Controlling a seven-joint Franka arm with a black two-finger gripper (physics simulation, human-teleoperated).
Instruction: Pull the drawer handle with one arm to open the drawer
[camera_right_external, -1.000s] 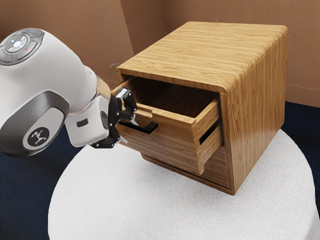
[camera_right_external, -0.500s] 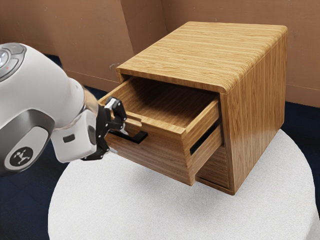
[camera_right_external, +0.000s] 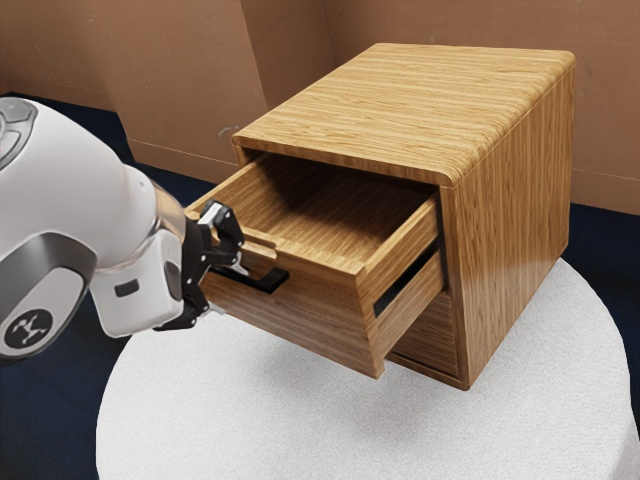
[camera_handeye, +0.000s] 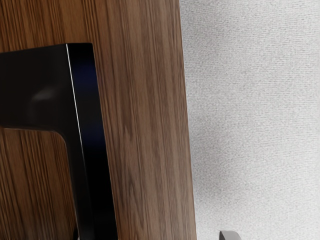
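Where the round white table (camera_right_external: 300, 420) comes nearest to us, its top is bare. Just past that bare part, at the exterior view's left, our gripper (camera_right_external: 226, 262) is open, with one finger hooked behind the black handle (camera_right_external: 262, 282). It hooks the bar near its left end.

In the wrist view the handle (camera_handeye: 85, 165) sits very close to the brown drawer front (camera_handeye: 145, 125), with the white table (camera_handeye: 250, 125) beside it.

A little farther back is the drawer (camera_right_external: 330, 310). It sticks a long way out of the cabinet (camera_right_external: 460, 110), and we see nothing inside it. The job looks almost done.

We think the handle is hard, thin and smooth, so fingers could slip off it. It will not bend or break. The best place to hold is the straight bar, closer to its middle, so the drawer does not twist. The drawer is stiff wood and looks light, so it should slide with a soft, straight pull. If we pull too hard at the end, the whole cabinet may slide.

Farthest away stands a plain brown wall (camera_right_external: 150, 60).
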